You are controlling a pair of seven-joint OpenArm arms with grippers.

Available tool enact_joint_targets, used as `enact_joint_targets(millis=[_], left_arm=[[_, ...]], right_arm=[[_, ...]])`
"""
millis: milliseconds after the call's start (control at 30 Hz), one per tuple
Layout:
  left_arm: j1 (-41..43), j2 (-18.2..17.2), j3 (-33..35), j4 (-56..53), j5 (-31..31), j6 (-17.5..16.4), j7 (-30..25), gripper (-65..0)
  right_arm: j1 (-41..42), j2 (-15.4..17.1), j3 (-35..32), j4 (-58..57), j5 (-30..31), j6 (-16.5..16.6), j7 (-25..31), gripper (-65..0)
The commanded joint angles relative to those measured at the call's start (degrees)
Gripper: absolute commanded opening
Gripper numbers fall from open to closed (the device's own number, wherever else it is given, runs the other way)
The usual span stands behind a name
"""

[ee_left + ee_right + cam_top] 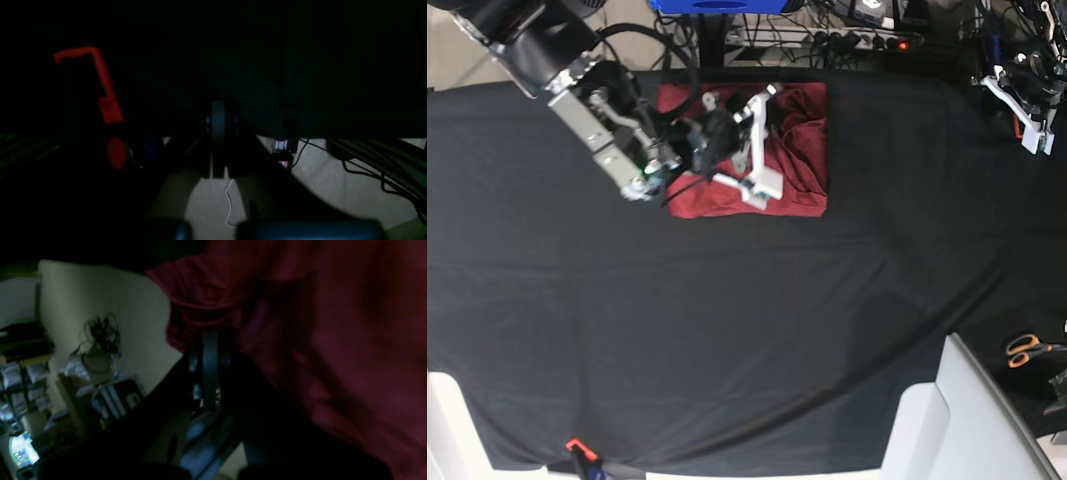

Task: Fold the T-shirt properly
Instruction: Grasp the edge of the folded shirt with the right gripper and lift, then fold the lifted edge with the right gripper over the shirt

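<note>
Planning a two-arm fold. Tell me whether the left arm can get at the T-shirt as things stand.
Probably yes, but not at once. The left gripper is parked at the table's far edge, apart from the T-shirt, with only bare black cloth between. The right gripper already sits over the shirt, so the left must take the free side.

- The T-shirt [797,150] is being shown as soft, matt maroon cloth, creased into folds; in the right wrist view [333,340] its surface is being seen as a fine knit.
- The table cloth [747,330] is being shown as matt black fabric, faintly wrinkled.
- The right gripper [762,140] is being shown with smooth white plastic fingers on dark parts.
- The scissors [1027,348] are being shown with glossy orange plastic handles.
</note>
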Motion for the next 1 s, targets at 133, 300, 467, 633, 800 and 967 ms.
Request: enact_joint_targets(millis=[133, 300, 467, 633, 800, 967], left_arm=[[0.49, -1.35, -0.64, 0.92, -0.48, -0.47, -0.51, -65.0], [0.23, -2.14, -0.64, 0.92, -0.48, -0.47, -0.51, -65.0], [0.14, -2.93, -0.46, 0.92, -0.48, -0.47, -0.51, -65.0], [0.05, -3.81, -0.38, 0.92, -0.48, -0.47, -0.51, -65.0], [-0.04, -3.81, -0.38, 1.01, -0.48, -0.47, -0.42, -65.0], [-0.92, -3.63, -0.29, 0.40, -0.48, -0.47, -0.34, -65.0]], right_arm=[[3.36, -0.17, -5.22, -1.91, 0.71, 0.36, 1.62, -63.8], [6.17, -0.70, -11.28, -2.44, 0.71, 0.36, 1.53, -63.8], [9.42, -2.63, -17.61, -6.04, 0.71, 0.27, 1.27, -63.8], [12.68, -5.01, -26.23, -6.83, 0.71, 0.27, -0.32, -63.8], [12.77, -4.65, -26.05, -1.65, 0.79, 0.19, -1.28, -63.8], [12.15, -3.07, -22.80, 3.63, 1.23, -7.81, -1.28, -63.8]])
